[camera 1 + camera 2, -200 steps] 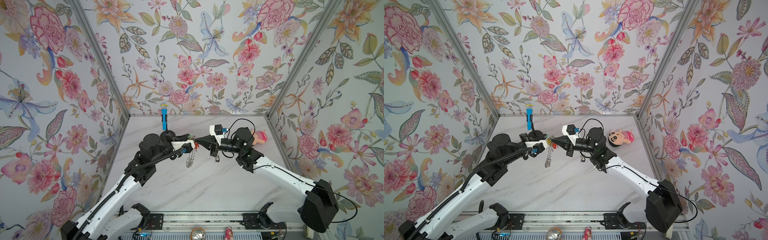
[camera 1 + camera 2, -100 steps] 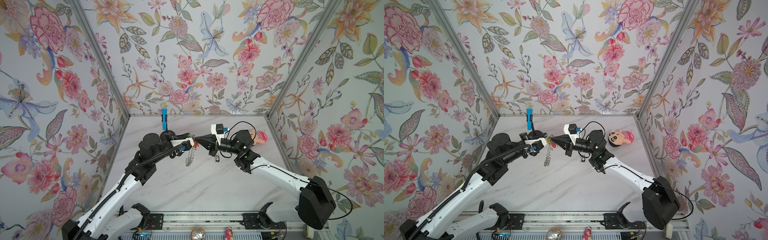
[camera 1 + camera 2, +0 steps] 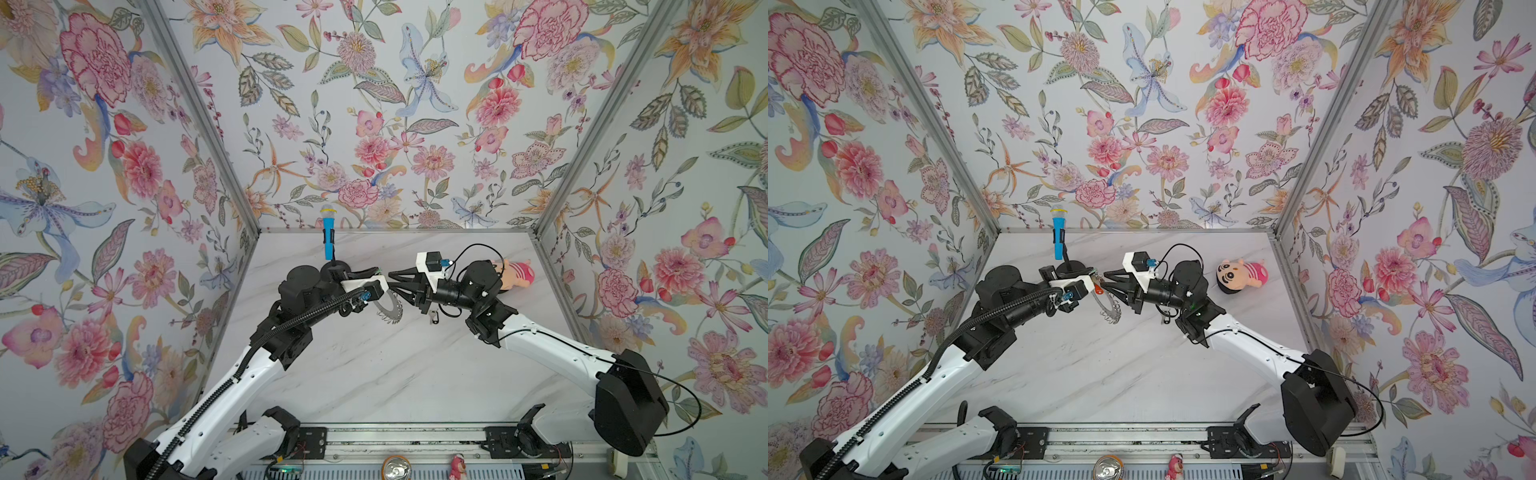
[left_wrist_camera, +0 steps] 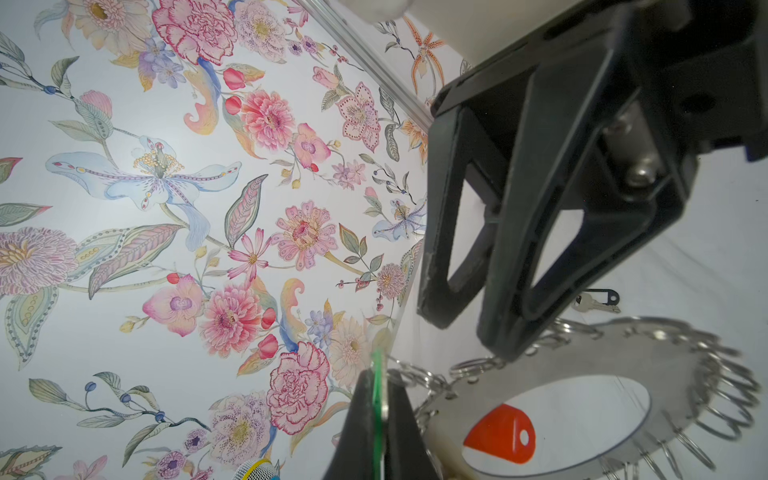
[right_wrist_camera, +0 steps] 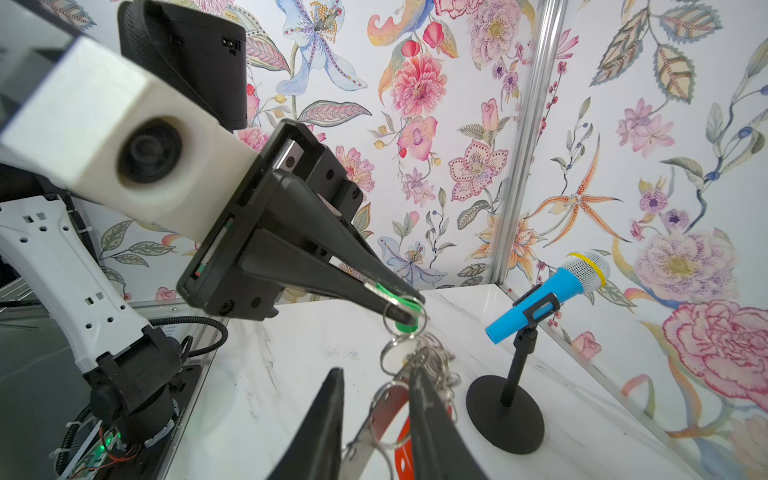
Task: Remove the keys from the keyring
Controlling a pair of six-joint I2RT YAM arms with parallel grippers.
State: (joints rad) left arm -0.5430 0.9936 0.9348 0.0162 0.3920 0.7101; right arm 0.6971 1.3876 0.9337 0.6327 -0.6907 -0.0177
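Observation:
The keyring, a grey metal disc fringed with wire loops, hangs above the table between both arms. My left gripper is shut on a green key tag whose loop links to the disc. An orange-red tag shows through the disc's centre hole. My right gripper is open, its fingers on either side of the disc's rim. One key with a black tag lies loose on the table under the right gripper.
A blue toy microphone on a black stand is just behind the left gripper. A doll lies at the back right. A can and a small pink figure sit at the front rail. Flowered walls enclose three sides.
My right gripper's jaws have parted from shut. The hanging disc has swung, showing more of its face. The left gripper has kept its hold in place.

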